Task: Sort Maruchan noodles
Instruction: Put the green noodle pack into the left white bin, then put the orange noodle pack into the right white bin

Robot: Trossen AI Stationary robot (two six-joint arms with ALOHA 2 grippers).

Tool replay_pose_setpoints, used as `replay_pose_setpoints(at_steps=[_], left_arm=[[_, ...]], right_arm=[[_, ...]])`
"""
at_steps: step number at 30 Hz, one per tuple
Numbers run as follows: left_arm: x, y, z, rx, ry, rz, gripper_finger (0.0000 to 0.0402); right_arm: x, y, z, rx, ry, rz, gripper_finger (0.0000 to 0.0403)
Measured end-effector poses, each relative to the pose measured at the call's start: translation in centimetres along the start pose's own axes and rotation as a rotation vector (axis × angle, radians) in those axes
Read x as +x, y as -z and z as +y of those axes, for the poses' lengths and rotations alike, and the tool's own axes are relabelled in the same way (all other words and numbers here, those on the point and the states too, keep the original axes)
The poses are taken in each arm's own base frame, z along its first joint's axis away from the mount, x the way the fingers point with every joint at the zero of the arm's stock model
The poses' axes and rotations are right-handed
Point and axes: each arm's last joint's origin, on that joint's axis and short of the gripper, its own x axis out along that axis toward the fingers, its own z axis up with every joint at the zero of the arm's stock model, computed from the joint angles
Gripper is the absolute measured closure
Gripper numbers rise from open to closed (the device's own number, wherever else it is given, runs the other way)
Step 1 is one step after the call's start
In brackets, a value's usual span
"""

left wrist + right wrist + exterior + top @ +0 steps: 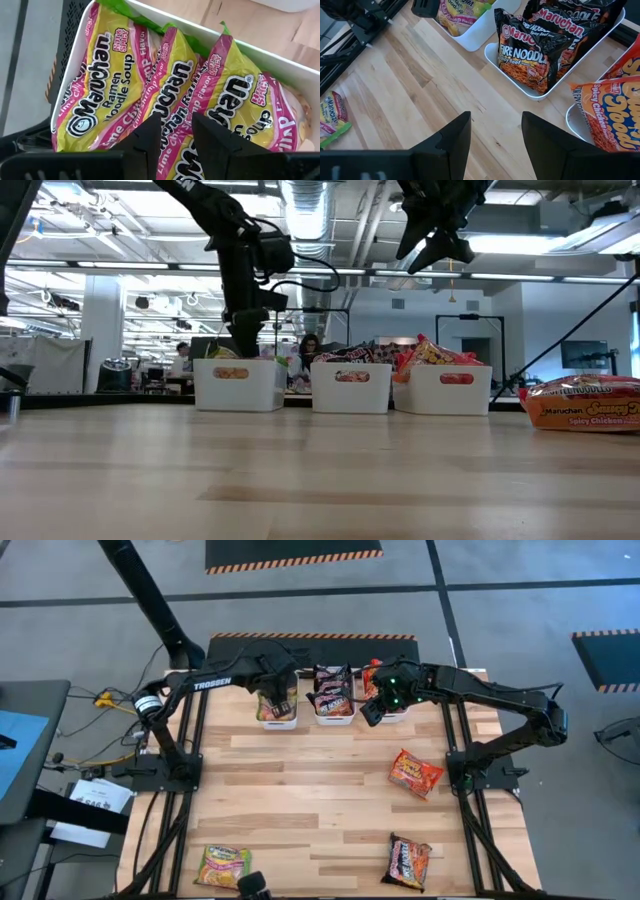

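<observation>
Three white bins stand in a row at the table's far edge. The left bin (277,722) holds green-yellow Maruchan packets (105,75), the middle bin (333,720) dark ones (532,52), and the right bin (395,718) red-orange ones (615,107). Three loose packets lie flat on the table: a red-orange one (414,773), a dark one (407,861) and a green-yellow one (223,865). My left gripper (177,137) is open, reaching down into the left bin just over the standing packets. My right gripper (495,135) is open and empty, high above the table by the middle and right bins.
The wooden tabletop (300,790) lies bare between the bins and the loose packets. Black arm frames (170,770) stand at both side edges. In the low view the red-orange packet (585,402) sits at the right. People and desks show in the room behind.
</observation>
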Motion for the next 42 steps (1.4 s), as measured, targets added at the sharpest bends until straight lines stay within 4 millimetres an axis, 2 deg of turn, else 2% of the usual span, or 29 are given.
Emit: replay_pose_setpoints(at_steps=[3,8,16,21,25,31,42], left_arm=[[-0.2,-0.2,0.0,-0.003,-0.018,-0.002,0.0301],[-2.2,-1.6,0.8,-0.017,-0.026,-0.038,0.0301],[-7.7,-3.6,2.7,-0.051,-0.020,-0.047,0.0301],[-11.1,-3.6,3.2,-0.124,0.082,-0.077,0.0301],[-13.8,-2.7,2.8,-0.167,0.184,-0.173,0.0301],[-16.5,-0.2,1.4,-0.229,0.212,-0.275,0.0301],[-20.0,4.6,-2.5,-0.296,0.316,-0.418,0.0301]], right_arm=[[0.0,0.0,0.0,0.000,0.000,0.000,0.0203],[0.0,0.0,0.0,0.000,0.000,0.000,0.0203],[0.0,0.4,-0.2,0.001,0.018,0.050,0.0203],[-0.1,1.4,-0.6,0.008,0.001,0.182,0.0203],[-0.4,2.4,-0.7,0.022,-0.028,0.310,0.0203],[-0.9,4.5,0.0,-0.001,0.009,0.475,0.0203],[-2.1,8.8,3.5,-0.045,0.055,0.654,0.0203]])
